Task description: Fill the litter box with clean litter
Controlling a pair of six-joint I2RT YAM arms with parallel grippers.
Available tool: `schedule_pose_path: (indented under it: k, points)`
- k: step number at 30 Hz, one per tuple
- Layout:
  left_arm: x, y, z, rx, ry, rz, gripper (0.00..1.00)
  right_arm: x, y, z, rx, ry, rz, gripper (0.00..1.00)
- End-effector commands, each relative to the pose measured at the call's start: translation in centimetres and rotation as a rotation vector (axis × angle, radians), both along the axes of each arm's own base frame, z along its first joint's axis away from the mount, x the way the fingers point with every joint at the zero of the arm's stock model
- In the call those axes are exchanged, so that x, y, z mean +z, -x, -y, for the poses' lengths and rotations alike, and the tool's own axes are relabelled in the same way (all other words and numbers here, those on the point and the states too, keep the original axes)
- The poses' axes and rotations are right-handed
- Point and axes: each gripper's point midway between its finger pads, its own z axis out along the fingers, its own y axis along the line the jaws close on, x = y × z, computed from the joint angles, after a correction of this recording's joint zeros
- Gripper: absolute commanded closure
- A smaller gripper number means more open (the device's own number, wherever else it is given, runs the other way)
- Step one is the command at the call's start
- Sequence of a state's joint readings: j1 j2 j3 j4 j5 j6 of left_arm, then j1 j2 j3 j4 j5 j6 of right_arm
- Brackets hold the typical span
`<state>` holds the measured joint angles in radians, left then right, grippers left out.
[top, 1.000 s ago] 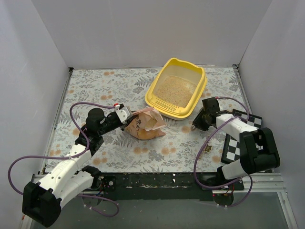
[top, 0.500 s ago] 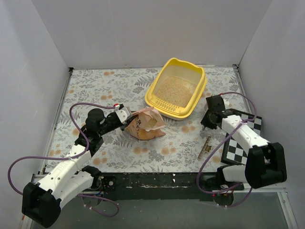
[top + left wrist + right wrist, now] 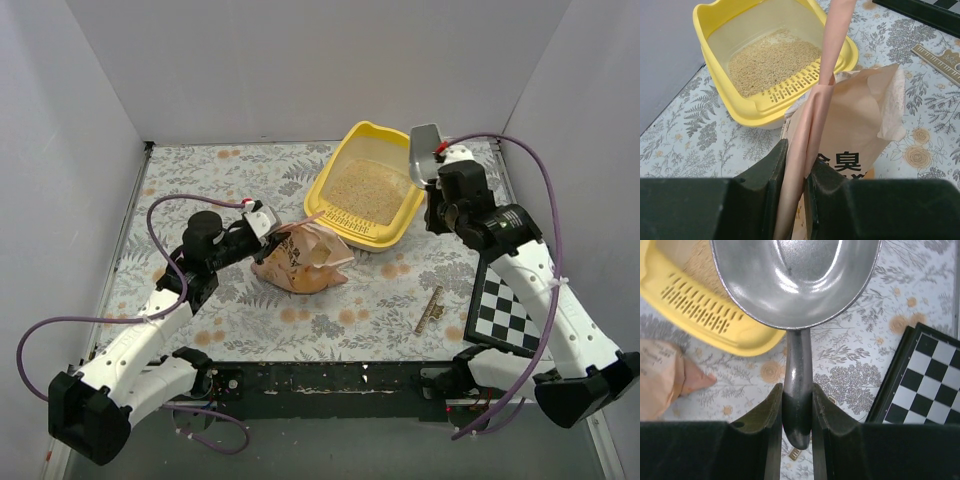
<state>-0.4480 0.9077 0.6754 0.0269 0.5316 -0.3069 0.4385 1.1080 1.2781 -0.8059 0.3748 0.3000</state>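
One litter box (image 3: 352,223), scoop (image 3: 424,150), bag (image 3: 300,264)

Tally at the floral tabletop (image 3: 200,190) | one yellow litter box (image 3: 365,230) | one bed of clean litter (image 3: 367,190) | one peach-pink bag (image 3: 300,265) | one grey metal scoop (image 3: 424,152) | one black-and-white checkerboard (image 3: 505,310) | one ruler (image 3: 430,309) | two robot arms, left arm (image 3: 150,335) and right arm (image 3: 535,275) | two pincers, left pincer (image 3: 795,170) and right pincer (image 3: 797,392)
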Motion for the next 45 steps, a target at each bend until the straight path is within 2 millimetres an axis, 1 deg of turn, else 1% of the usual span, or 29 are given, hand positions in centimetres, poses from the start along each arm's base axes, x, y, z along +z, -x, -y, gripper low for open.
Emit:
schedule_pose_path:
  k: [1,5,8,10,12,13,16,18,19,20,22,23,25,26,28,32,33,34,36,37,39,42,45]
  points:
    - [2.8,-0.1,0.5,-0.005,0.015,-0.012,0.85,1.8,1.9,-3.9,0.339,0.163,-0.056,0.99]
    - [3.2,-0.5,0.1,0.029,-0.003,-0.025,0.85,3.3,3.4,-7.8,0.579,0.200,-0.093,0.99]
    - [3.5,-1.0,-0.4,0.066,-0.015,-0.027,0.85,4.1,4.4,-10.3,0.706,0.233,-0.090,0.99]
    - [3.7,-1.3,-0.6,0.088,-0.019,-0.031,0.85,4.0,5.3,-12.0,0.790,0.230,-0.101,0.99]
    - [3.5,-1.6,-0.7,0.101,-0.030,-0.044,0.85,3.8,6.0,-12.7,0.830,0.242,-0.114,0.99]
    - [3.5,-1.6,-0.8,0.104,-0.031,-0.046,0.83,3.7,6.2,-13.0,0.840,0.247,-0.118,0.99]
    - [3.4,-1.1,-0.5,0.075,-0.032,-0.043,0.76,4.2,6.6,-13.0,0.847,0.246,-0.101,0.99]
    - [4.2,-0.3,-0.2,0.033,-0.019,-0.027,0.63,5.0,6.4,-12.7,0.825,0.248,-0.074,0.99]
    - [4.7,0.2,0.0,0.008,-0.015,-0.012,0.53,5.3,6.3,-12.6,0.820,0.249,-0.063,0.99]
    - [5.3,0.6,0.1,-0.013,-0.013,0.003,0.47,5.8,6.3,-12.4,0.812,0.248,-0.047,0.99]
    - [6.8,1.7,0.3,-0.056,-0.006,0.010,0.40,6.5,6.2,-12.1,0.800,0.246,-0.026,0.99]
    - [7.4,2.2,0.4,-0.074,-0.007,-0.003,0.38,6.8,6.2,-12.0,0.792,0.247,-0.015,0.99]
    - [9.6,2.4,0.5,-0.071,0.020,-0.040,0.35,7.3,6.1,-11.5,0.775,0.254,0.005,0.99]
    - [10.1,2.5,0.6,-0.073,0.021,-0.077,0.34,7.3,6.1,-11.4,0.775,0.258,0.010,0.99]
    - [12.0,2.7,1.1,-0.091,0.044,-0.122,0.34,7.8,6.2,-11.3,0.776,0.252,0.028,0.99]
    - [16.7,2.8,2.0,-0.116,0.137,-0.147,0.34,8.5,6.7,-11.4,0.814,0.242,0.070,0.99]
    - [17.6,2.5,2.1,-0.106,0.160,-0.150,0.34,8.6,6.9,-11.4,0.826,0.242,0.081,0.99]
    - [19.0,2.3,2.2,-0.097,0.189,-0.150,0.33,8.6,7.0,-11.5,0.842,0.248,0.084,0.99]
    - [20.4,1.6,2.7,-0.092,0.221,-0.186,0.31,8.7,7.5,-11.7,0.880,0.254,0.108,0.99]
    - [21.0,1.1,3.1,-0.091,0.231,-0.216,0.31,8.9,7.8,-11.9,0.905,0.251,0.119,0.99]
    - [21.2,0.2,3.8,-0.085,0.238,-0.298,0.32,9.2,8.3,-12.3,0.943,0.247,0.143,0.99]
    - [21.7,-0.1,5.3,-0.150,0.255,-0.388,0.34,10.0,8.6,-12.6,0.979,0.253,0.183,0.99]
    - [21.9,0.2,6.3,-0.212,0.277,-0.447,0.35,10.8,8.8,-12.9,0.998,0.250,0.216,0.99]
